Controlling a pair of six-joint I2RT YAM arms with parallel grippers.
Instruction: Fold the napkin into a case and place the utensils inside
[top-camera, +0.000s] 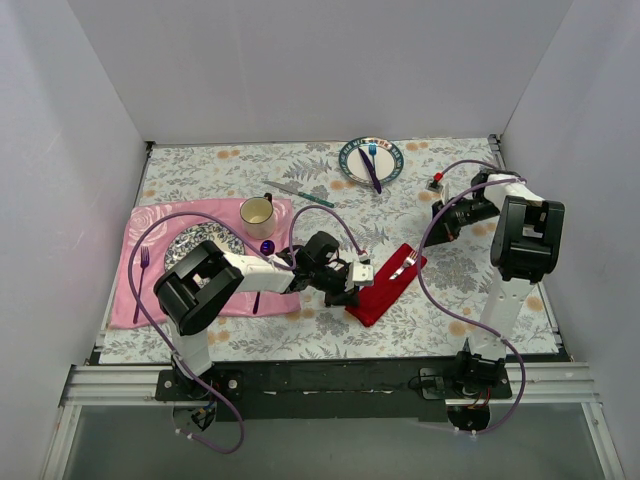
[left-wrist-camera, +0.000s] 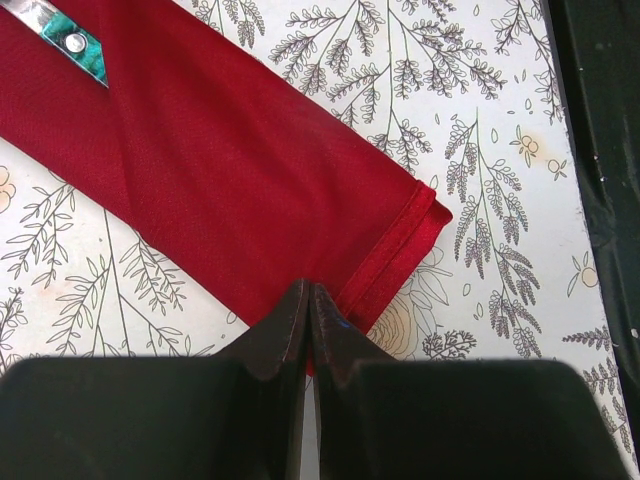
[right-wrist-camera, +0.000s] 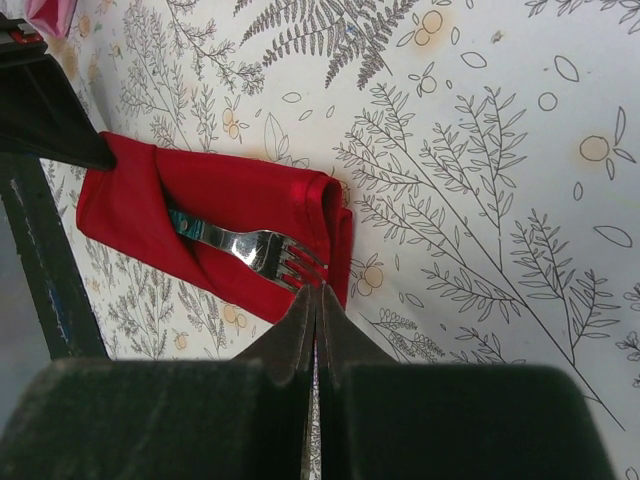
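Observation:
The red napkin (top-camera: 383, 288) lies folded into a long case on the flowered tablecloth. The teal-handled fork (top-camera: 403, 265) is tucked in it, handle under a fold (right-wrist-camera: 182, 222) and tines (right-wrist-camera: 270, 255) sticking out. Its handle (left-wrist-camera: 75, 45) also shows in the left wrist view. My left gripper (top-camera: 352, 290) is shut, its tips (left-wrist-camera: 308, 290) on the napkin's (left-wrist-camera: 220, 170) near edge by the hemmed corner. I cannot tell whether cloth is pinched. My right gripper (top-camera: 437, 215) is shut and empty, its tips (right-wrist-camera: 318, 292) just above the tines. The teal-handled knife (top-camera: 300, 192) lies apart at the back.
A pink placemat (top-camera: 150, 285) at the left carries a patterned plate (top-camera: 200, 243), a cup (top-camera: 258, 211), a purple fork (top-camera: 143, 272) and a purple spoon (top-camera: 264, 252). A plate (top-camera: 352, 168) with a blue fork and purple knife sits at the back. The small red-topped thing at the right is a cable plug on my right arm.

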